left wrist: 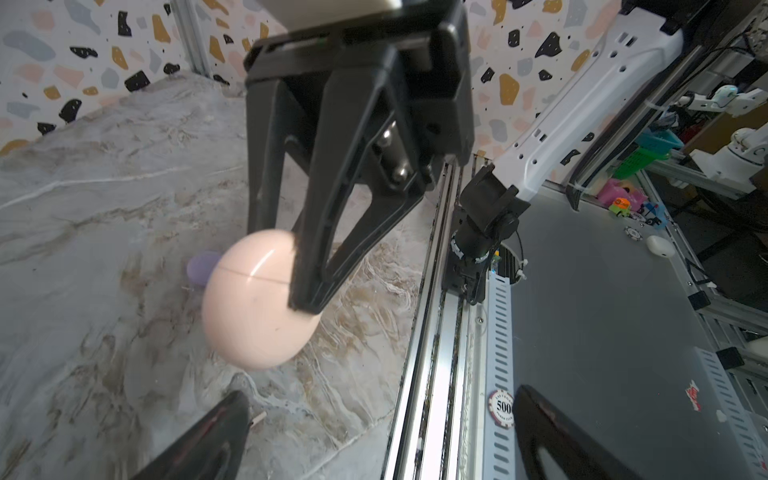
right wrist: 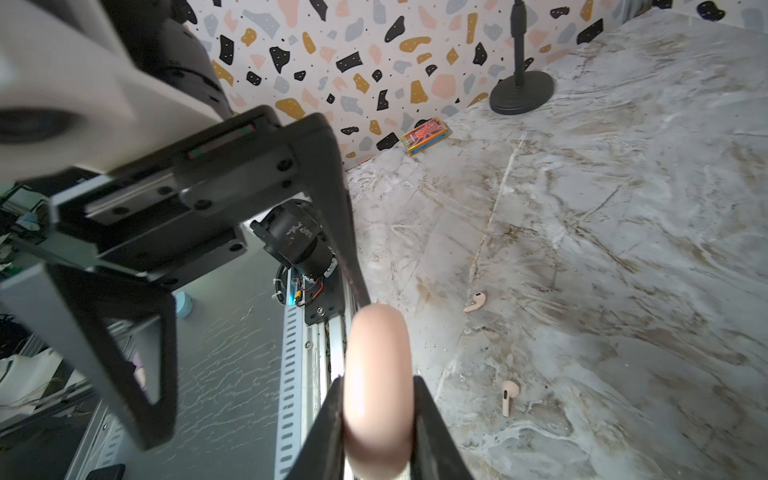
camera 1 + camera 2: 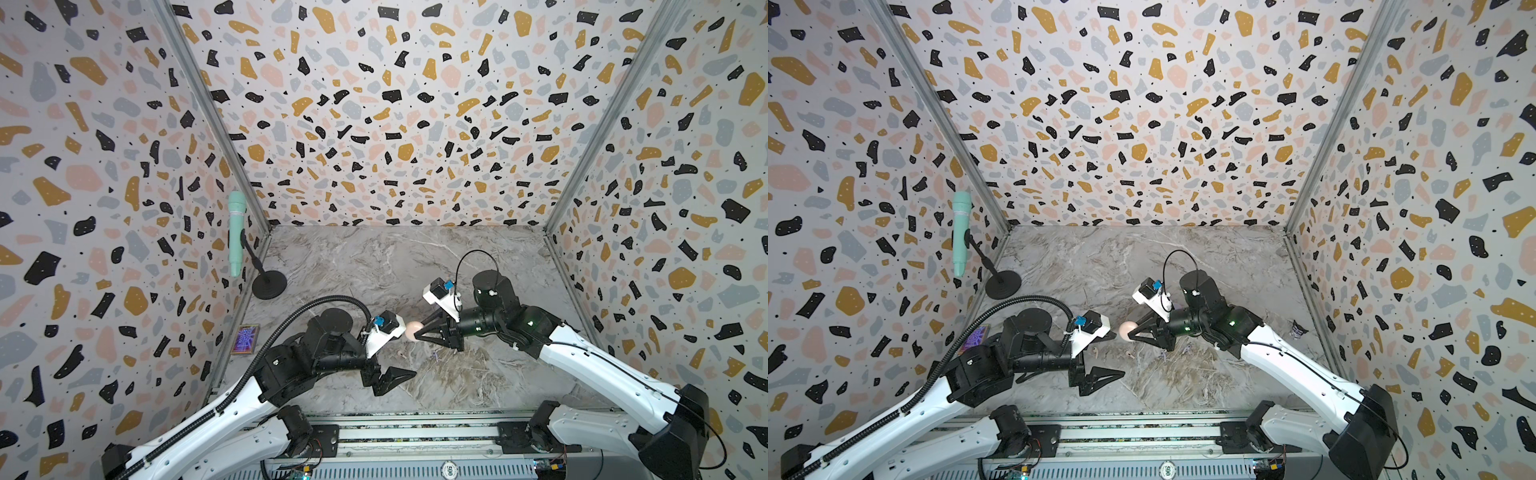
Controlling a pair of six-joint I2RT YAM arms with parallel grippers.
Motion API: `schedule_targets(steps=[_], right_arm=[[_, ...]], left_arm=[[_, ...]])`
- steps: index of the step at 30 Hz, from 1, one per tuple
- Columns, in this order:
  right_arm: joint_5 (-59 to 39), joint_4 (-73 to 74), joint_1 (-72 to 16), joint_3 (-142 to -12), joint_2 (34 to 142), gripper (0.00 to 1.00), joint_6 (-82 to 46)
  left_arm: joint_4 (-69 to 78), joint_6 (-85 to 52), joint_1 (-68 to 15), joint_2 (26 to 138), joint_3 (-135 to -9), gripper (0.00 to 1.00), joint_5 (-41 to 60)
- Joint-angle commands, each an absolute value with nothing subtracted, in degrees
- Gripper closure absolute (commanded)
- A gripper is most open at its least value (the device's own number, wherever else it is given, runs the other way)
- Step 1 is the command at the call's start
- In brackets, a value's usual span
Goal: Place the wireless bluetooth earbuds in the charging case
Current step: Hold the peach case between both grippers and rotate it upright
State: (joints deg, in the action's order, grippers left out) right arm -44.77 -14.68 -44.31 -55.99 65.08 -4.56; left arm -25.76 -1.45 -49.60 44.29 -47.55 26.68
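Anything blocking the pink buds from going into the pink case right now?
Yes. The pink case, clamped in the right gripper, is closed: only its seam shows. Both pink earbuds lie loose on the table.

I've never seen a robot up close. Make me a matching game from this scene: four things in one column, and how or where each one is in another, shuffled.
Things
1. round pale pink plastic case
2. left claw
3. two pale pink earbuds
4. mint green microphone

States
A. lying loose on the marble table
B. open, holding nothing
C. pinched in the right claw
D. mounted on a black stand

Pairs: 1-C, 2-B, 3-A, 4-D
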Motion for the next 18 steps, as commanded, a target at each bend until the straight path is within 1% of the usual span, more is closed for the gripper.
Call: schedule_targets(steps=[1,4,8,11,13,15,18], right_arm=[[-48.73,-15.53,-44.49,-56.85,63.36,1.0,-1.95],[-50.74,-15.35,-44.39,-56.48,63.19,1.0,-1.32],[-52.11,-15.09,-44.51,-56.03,63.26,1.0,-1.0],[-52.09,-15.04,-44.47,-55.99,63.29,1.0,-0.96],[-52.25,-15.05,-44.47,-55.95,63.45,1.0,-0.93],[-52.58,-14.98,-44.56,-55.91,63.85,1.0,-0.84],[-52.82,-14.84,-44.64,-55.91,64.42,1.0,-0.88]], left_arm=[[-28.62,0.3,-46.47,43.64,-51.05,0.02,28.67],[-29.11,1.28,-45.29,46.13,-52.0,0.03,26.87],[-26.13,1.23,-43.29,48.97,-51.87,0.12,32.88],[-26.01,1.88,-42.71,50.49,-51.82,0.14,34.55],[-26.04,2.12,-42.7,50.97,-52.02,0.17,35.9],[-25.66,2.22,-42.64,51.18,-52.28,0.21,37.48],[-25.46,2.36,-42.61,52.19,-52.65,0.25,38.57]])
